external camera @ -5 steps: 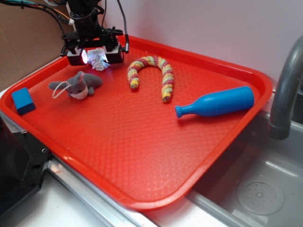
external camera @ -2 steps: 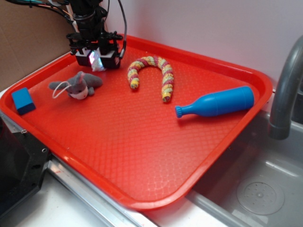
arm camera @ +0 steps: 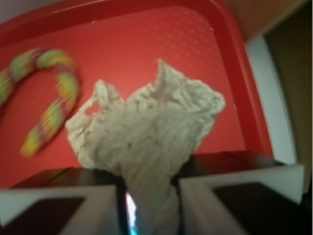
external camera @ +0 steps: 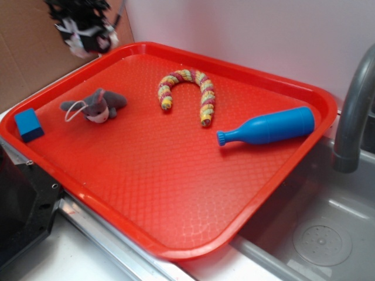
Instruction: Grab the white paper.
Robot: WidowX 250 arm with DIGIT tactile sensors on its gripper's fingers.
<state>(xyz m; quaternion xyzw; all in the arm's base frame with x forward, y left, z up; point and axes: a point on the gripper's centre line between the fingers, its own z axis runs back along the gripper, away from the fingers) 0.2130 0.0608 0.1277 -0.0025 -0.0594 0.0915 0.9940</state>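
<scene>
Your gripper [arm camera: 149, 205] has its two fingers [arm camera: 58, 208] clamped on the one white paper [arm camera: 146, 132], which sticks out crumpled from between them, held in the air above the far left corner of the red tray [external camera: 304, 93]; in the exterior view the gripper [external camera: 85, 32] is a blur there and you cannot make out the paper. On the tray you have four things, one of each: a grey plush toy [external camera: 96, 106] near the left edge, a blue block [external camera: 28, 124] at the left corner, a striped curved rope toy [external camera: 188, 93] toward the far edge, and a blue bottle [external camera: 266, 127] near the right edge. Beside the tray's right edge you see one grey faucet [external camera: 351, 111] over a sink [external camera: 316, 234].
</scene>
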